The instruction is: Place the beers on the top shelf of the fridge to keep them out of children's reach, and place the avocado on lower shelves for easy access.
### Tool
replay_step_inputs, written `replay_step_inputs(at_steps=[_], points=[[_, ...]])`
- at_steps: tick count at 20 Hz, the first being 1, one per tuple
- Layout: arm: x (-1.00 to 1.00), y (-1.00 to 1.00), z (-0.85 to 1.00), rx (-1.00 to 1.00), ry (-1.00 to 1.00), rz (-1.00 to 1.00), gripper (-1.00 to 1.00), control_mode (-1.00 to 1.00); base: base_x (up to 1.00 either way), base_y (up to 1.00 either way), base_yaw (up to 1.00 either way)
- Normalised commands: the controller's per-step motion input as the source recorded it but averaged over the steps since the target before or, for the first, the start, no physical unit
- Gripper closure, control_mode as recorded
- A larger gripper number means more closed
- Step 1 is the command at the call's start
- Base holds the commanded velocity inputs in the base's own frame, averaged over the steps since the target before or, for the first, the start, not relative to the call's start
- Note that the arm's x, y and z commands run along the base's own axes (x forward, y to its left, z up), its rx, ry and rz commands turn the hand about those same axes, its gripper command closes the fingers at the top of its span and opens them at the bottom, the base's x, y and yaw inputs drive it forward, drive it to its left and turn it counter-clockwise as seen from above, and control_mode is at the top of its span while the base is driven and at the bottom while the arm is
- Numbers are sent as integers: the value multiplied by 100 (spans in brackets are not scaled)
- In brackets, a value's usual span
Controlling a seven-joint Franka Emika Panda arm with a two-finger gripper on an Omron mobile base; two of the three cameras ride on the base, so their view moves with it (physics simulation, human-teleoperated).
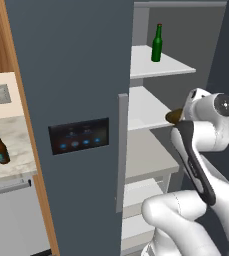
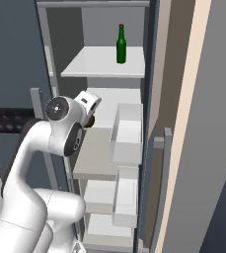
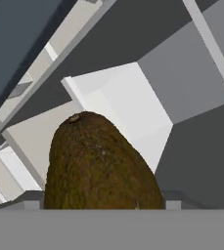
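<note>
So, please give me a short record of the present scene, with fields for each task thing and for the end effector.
fridge: door open, white shelves showing
green beer: upright on the top shelf
brown beer: upright on the counter left of the fridge, not yet moved
avocado: held in the end effector, in front of the second shelf
end effector: closed on the avocado, at the level of the second shelf
left to do: set the avocado down, bring the brown beer up
</note>
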Motion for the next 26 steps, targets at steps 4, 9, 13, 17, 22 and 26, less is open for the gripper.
replay_step_inputs(at_steps=[4, 9, 13, 17, 22, 26], points=[[36, -2, -13, 0, 0, 0, 100, -100, 0, 0, 0], [36, -7, -17, 0, 0, 0, 100, -100, 0, 0, 0], [36, -6, -22, 0, 0, 0, 100, -100, 0, 0, 0], [34, -2, -25, 0, 0, 0, 100, -100, 0, 0, 0], [33, 0, -30, 0, 0, 0, 100, -100, 0, 0, 0], [34, -2, -28, 0, 0, 0, 100, -100, 0, 0, 0]])
